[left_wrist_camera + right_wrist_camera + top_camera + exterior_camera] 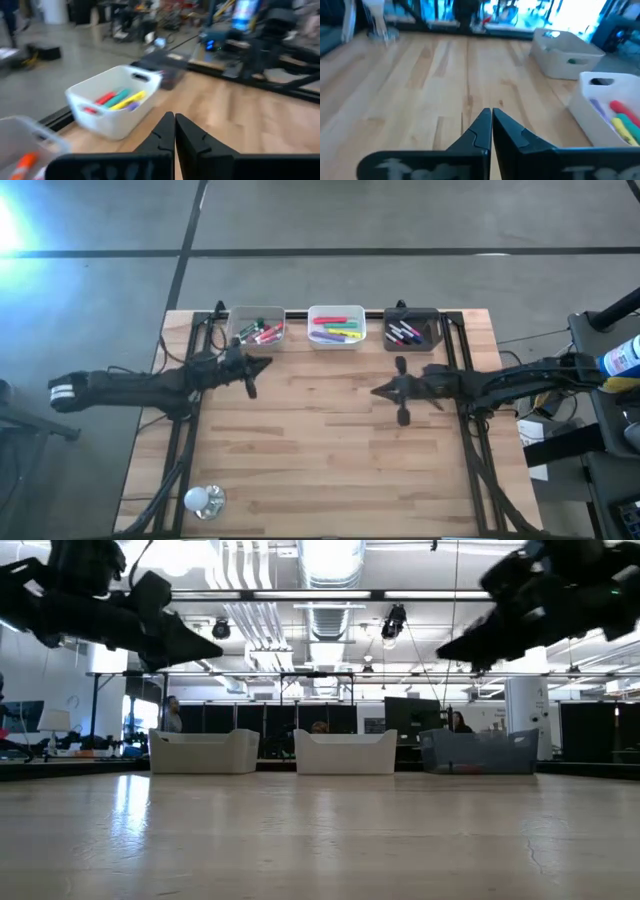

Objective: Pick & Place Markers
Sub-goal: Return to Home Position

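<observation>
Left tool (pixel 260 367) and right tool (pixel 380 390), both closed, hover near binned markers (pixel 338 332)

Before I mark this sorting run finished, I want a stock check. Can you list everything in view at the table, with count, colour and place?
table: one, light wood
clear bin: one, far edge, leftmost of three
white bin: one, far edge, middle
black bin: one, far edge, rightmost
markers: several per bin; red, green in clear; yellow, pink, green, purple in white; purple, pink in black
light bulb: one, white, near-left corner
left gripper: dark, shut, raised by the clear bin
right gripper: dark, shut, raised before the black bin
</observation>
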